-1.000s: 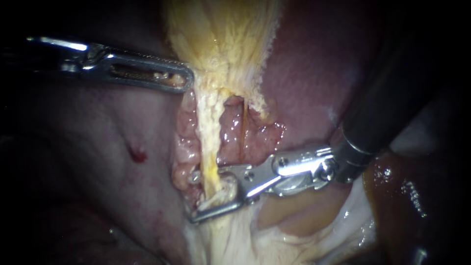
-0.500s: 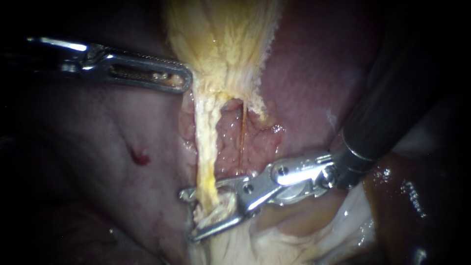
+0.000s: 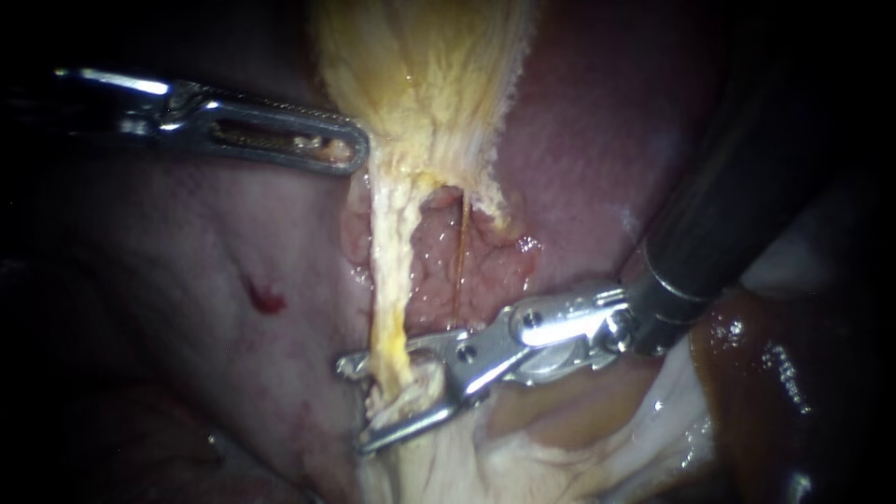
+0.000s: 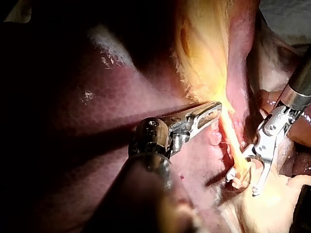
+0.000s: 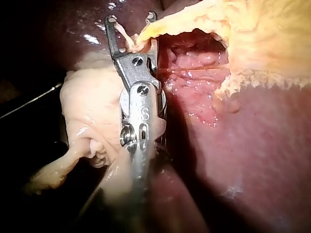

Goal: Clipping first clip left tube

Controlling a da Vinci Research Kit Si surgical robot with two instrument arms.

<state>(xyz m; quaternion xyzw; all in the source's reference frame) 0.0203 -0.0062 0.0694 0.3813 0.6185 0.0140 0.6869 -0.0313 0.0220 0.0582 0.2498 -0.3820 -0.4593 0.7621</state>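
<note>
The left tube is a thick pale-yellow strand that runs down from the gallbladder. A thin orange strand, the right tube, lies beside it over raw pink tissue. My right instrument comes in from the upper right. Its jaws are open and straddle the left tube low down, both tips showing past its left side. The right wrist view shows the tube inside the jaws' fork. My left instrument has its jaws together at the gallbladder's left edge, seen too in the left wrist view.
Dark red liver surrounds the field. Pale fatty tissue lies under the right instrument. A small red spot marks the tissue left of the tube. The right instrument's dark shaft crosses the upper right.
My right instrument's open jaws have moved down along the left tube. The left instrument has held still.
</note>
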